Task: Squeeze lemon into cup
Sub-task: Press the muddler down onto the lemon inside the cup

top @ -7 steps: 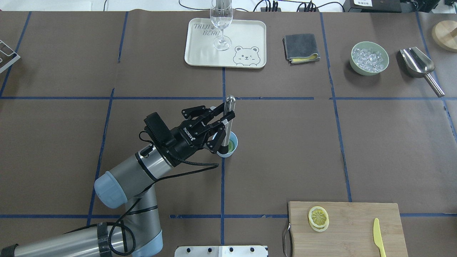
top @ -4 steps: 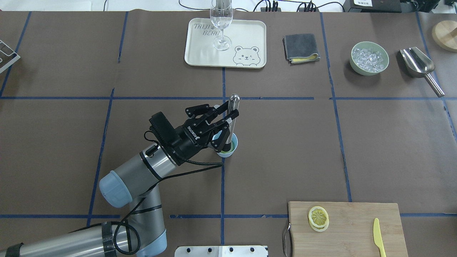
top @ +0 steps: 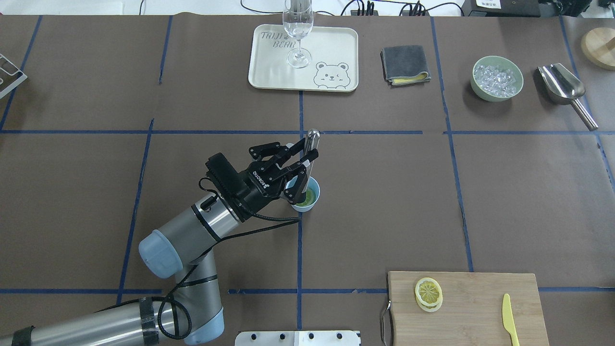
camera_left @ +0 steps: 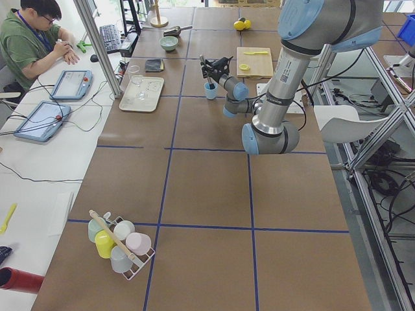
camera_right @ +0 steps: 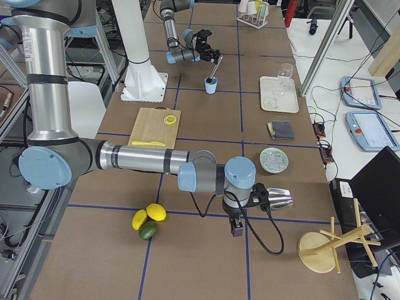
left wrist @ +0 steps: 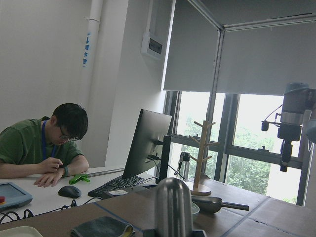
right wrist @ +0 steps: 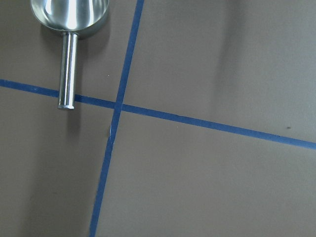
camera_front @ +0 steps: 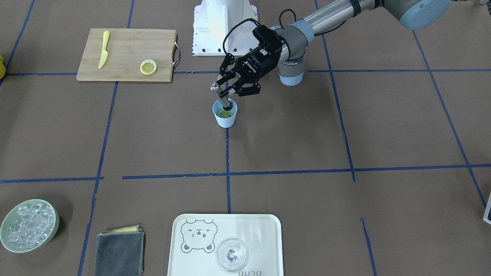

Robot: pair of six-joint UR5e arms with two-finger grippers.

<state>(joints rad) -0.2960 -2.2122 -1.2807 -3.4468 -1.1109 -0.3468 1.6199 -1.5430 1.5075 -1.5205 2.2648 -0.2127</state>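
Note:
The pale-blue cup (top: 306, 206) stands mid-table, also in the front-facing view (camera_front: 225, 119). A lemon slice (top: 312, 196) lies inside it, looking greenish-yellow (camera_front: 224, 113). My left gripper (top: 304, 164) is shut on an upright metal muddler (top: 311, 144) whose lower end is down in the cup on the slice. The muddler's rounded top shows in the left wrist view (left wrist: 173, 207). A second lemon slice (top: 428, 293) lies on the cutting board (top: 480, 312). My right gripper (camera_right: 237, 226) shows only in the exterior right view, beside the metal scoop; it is open.
A cream tray (top: 331, 43) with a clear stemmed glass (top: 298, 29) sits at the back. A folded grey cloth (top: 405, 64), a green bowl (top: 475, 86) of ice and a metal scoop (top: 564, 89) lie back right. A yellow plastic knife (top: 510, 317) is on the board.
My left arm has moved down a little while holding the muddler in the cup. The muddler's top swayed right, then back.

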